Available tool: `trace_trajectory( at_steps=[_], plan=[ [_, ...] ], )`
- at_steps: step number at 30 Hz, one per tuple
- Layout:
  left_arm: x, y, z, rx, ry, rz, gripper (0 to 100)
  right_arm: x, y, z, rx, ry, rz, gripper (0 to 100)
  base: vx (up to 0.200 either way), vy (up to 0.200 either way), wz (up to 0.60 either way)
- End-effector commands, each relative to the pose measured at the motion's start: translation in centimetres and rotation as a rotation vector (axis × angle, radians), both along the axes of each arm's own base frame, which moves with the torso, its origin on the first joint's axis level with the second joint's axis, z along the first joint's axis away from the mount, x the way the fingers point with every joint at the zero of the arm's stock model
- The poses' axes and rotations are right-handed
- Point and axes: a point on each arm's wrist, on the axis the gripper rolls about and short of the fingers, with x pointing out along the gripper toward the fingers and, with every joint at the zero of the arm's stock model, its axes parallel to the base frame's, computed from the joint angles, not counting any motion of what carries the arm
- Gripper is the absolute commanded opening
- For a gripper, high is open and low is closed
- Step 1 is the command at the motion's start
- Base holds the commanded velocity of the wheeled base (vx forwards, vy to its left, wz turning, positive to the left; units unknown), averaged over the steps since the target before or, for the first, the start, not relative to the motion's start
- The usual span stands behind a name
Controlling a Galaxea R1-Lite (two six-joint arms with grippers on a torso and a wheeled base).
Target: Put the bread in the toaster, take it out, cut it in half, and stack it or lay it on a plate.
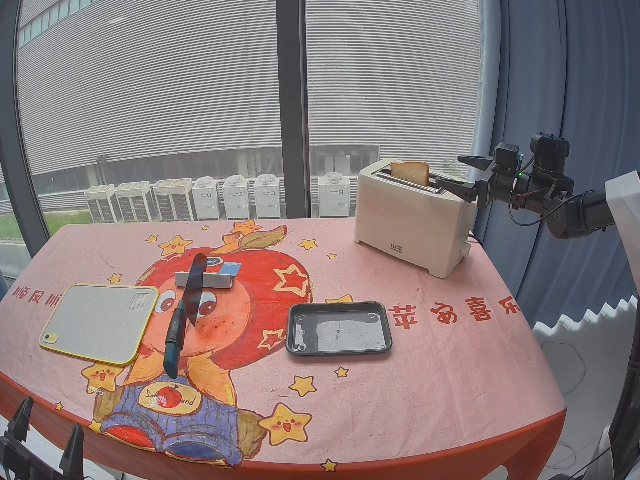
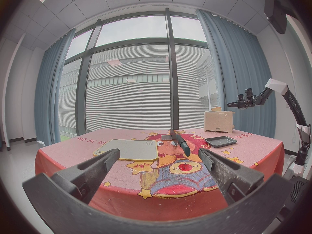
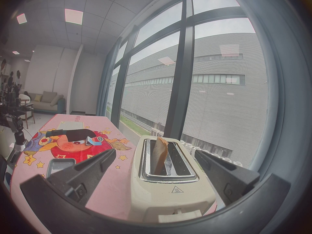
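Bread: tan slice with a darker crust, standing on edge in one slot of the toaster, its upper part sticking out
Toaster: cream box with rounded corners and two long metal-lined slots, at the table's far right
Right gripper: black fingers spread wide, nothing in them, level with the toaster's top just beside its right end
Left gripper: dark, rough-faced fingers apart and empty, low before the table's near edge
Plate: dark, shallow rectangular tray with a glossy floor, mid-table
Knife: dark blade propped on a small grey rest, handle on the cloth
Board: pale, matt, yellow-rimmed rectangle, left of the knife
Cloth: pink, printed with an apple figure and stars
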Motion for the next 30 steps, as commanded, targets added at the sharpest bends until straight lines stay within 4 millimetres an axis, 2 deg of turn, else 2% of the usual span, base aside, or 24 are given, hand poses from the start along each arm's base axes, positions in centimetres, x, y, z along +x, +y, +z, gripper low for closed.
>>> trace_trajectory(
  at_steps=[1,5,6,7,10,12,20,25,30],
  plan=[
    [0.0,0.0,-0.5,0.001,0.001,0.0,100,-2.0,-0.1,1.6,0.007,0.002,-0.022,100,0.0,0.0,0.0],
    [0.0,0.0,-0.5,0.001,0.001,0.0,100,-4.7,0.2,2.5,0.054,0.06,-0.07,100,0.0,0.0,0.0],
    [0.0,0.0,-0.5,0.001,0.001,0.0,100,-4.7,0.2,2.5,0.054,0.06,-0.07,100,0.0,0.0,0.0],
    [0.0,0.0,-0.5,0.001,0.001,0.0,100,-6.2,0.4,3.0,0.079,0.09,-0.086,100,0.0,0.0,0.0],
    [0.0,0.0,-0.5,0.001,0.001,0.0,100,-7.9,0.4,3.5,0.107,0.124,-0.111,100,0.0,0.0,0.0],
    [0.0,0.0,-0.5,0.001,0.001,0.0,100,-10.2,0.1,3.8,0.135,0.166,-0.142,100,0.0,0.0,0.0],
    [0.0,0.0,-0.5,-0.001,0.001,-0.003,100,-16.5,-0.4,4.4,0.254,0.302,-0.166,100,0.0,0.0,0.0],
    [0.0,0.0,-0.5,-0.001,0.001,-0.003,100,-19.0,0.0,4.3,0.31,0.365,-0.157,100,0.0,0.0,0.0],
    [0.0,0.0,-0.5,-0.001,0.001,-0.001,100,-20.8,0.1,2.7,0.335,0.451,-0.157,100,0.0,0.0,0.0]
  ],
)
